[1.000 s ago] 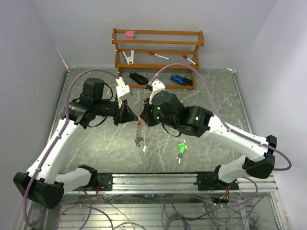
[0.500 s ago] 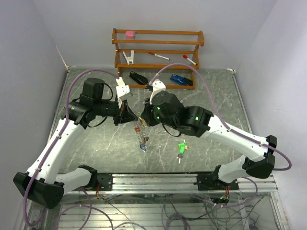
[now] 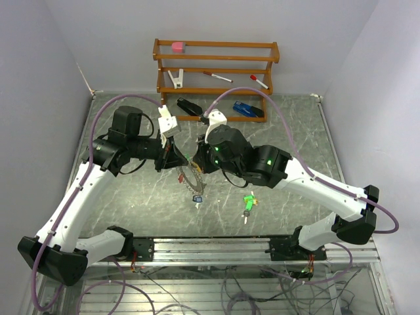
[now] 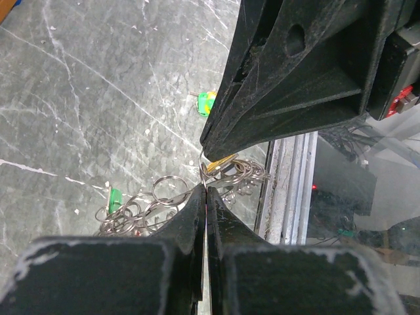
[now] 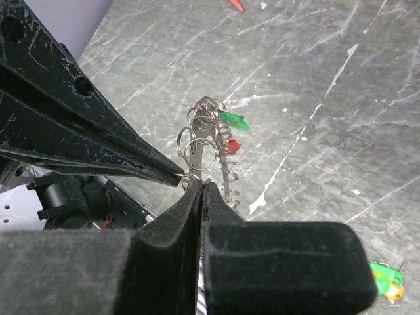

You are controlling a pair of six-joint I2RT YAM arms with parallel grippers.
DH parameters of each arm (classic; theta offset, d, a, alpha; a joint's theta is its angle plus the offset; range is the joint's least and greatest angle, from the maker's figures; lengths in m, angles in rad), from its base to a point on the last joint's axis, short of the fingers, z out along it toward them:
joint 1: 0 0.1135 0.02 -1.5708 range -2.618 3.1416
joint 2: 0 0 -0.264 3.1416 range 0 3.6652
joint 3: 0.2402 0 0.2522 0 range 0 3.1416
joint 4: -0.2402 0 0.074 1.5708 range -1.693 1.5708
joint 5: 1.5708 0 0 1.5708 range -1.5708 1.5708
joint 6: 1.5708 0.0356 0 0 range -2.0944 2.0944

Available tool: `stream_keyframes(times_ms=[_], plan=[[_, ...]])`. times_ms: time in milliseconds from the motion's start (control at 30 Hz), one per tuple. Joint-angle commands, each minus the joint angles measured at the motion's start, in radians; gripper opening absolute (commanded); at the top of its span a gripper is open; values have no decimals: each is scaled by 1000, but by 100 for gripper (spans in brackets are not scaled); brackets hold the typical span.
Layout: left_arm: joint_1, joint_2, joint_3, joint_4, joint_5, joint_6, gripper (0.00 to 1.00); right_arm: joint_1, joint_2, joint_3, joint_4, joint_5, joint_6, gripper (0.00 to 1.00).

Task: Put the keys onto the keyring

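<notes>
Above the middle of the grey marbled table (image 3: 131, 197), the left gripper (image 3: 184, 160) and the right gripper (image 3: 195, 163) met tip to tip, with the keyring (image 3: 191, 180) hanging directly beneath the meeting point. In the left wrist view the left gripper (image 4: 205, 190) had its fingers pressed together with no visible gap, pinching the wire of the keyring (image 4: 157, 203) at the very tips. The right gripper (image 4: 207, 152) came in from above, and a brass-coloured piece sat at its tip. In the right wrist view the right gripper (image 5: 200, 185) was likewise fully closed, its tips nipping the top of the keyring (image 5: 213, 147), and the left gripper (image 5: 178, 175) touched the same spot from the left. Small split rings, a green tag (image 5: 231, 120) and a red tag (image 5: 231, 147) hung along the keyring. Whether its lower end touched the table could not be determined. The loose green and yellow keys (image 3: 248, 202) lay on the table, near the right arm and well apart from both grippers; they also appeared at the lower right corner of the right wrist view (image 5: 387, 275). Any writing on the tags and key heads was too small to read. A wooden rack (image 3: 216, 65) stood at the far edge of the table, holding two red-capped pens (image 3: 216, 77).
</notes>
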Motion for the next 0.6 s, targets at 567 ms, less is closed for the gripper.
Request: stream_keyframes(times_ms=[567], plan=[[-9,-19,52,-3,52,27,7,3,-49,-47,-52,23,24,0]])
